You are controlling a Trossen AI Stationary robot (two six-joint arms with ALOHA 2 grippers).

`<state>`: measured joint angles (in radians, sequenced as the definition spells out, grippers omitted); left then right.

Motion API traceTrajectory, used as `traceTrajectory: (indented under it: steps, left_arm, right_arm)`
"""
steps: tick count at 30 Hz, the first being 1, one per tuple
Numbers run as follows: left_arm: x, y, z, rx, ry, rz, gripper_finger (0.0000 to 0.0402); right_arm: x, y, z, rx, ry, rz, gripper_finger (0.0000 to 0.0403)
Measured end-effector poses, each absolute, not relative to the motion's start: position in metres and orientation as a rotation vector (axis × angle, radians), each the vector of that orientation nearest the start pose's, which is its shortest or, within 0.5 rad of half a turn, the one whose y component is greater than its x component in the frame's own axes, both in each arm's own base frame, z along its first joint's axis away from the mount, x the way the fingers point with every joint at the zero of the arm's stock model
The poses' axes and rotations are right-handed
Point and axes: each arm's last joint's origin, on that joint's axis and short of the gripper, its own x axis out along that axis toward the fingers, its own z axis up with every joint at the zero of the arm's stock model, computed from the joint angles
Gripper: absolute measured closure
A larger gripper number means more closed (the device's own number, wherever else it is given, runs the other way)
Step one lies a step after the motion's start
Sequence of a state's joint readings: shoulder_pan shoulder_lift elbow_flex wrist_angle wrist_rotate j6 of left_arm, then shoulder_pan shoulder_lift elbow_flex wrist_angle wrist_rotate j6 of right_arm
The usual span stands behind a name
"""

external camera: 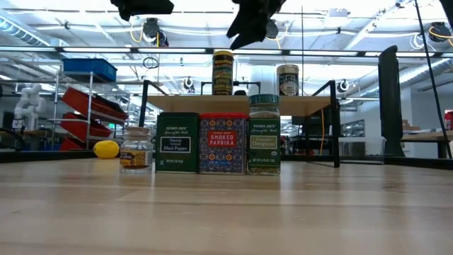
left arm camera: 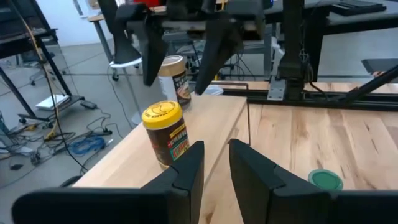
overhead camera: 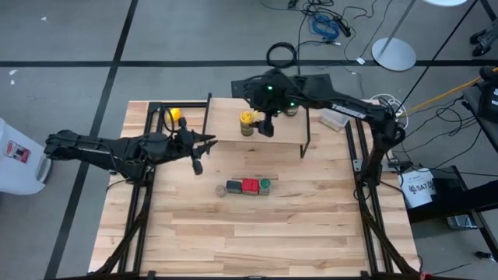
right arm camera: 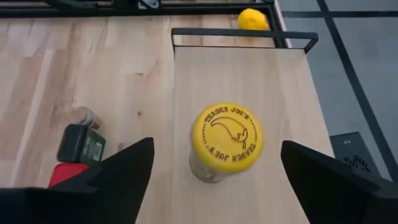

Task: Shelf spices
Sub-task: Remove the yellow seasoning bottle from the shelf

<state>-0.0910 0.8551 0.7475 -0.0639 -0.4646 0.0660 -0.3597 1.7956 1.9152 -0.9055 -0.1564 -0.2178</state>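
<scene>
The right claw (right arm camera: pixel 211 168) is held wide open above the yellow-lidded jar (right arm camera: pixel 225 142), which is set upright on the shelf (overhead camera: pixel 233 124) near the table's (overhead camera: pixel 311 225) far edge, beside the tan-topped jar (external camera: pixel 287 79). Nothing is gripped. The left claw (left arm camera: pixel 214 168) is nearly closed, empty, by the shelf's left end.
</scene>
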Motion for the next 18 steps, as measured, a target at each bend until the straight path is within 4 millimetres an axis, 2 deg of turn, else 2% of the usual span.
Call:
traceTrajectory:
  steps: [9,18]
  left_arm:
    - [0.189,-0.004,0.320,0.112,0.178,0.367,0.0317]
    - [0.189,-0.004,0.320,0.113,0.177,0.367,0.0317]
  right_arm:
    - [0.370,-0.143,0.368,0.006,0.784,-0.119,0.0062]
    - [0.380,-0.149,0.359,0.064,0.752,-0.041,0.0062]
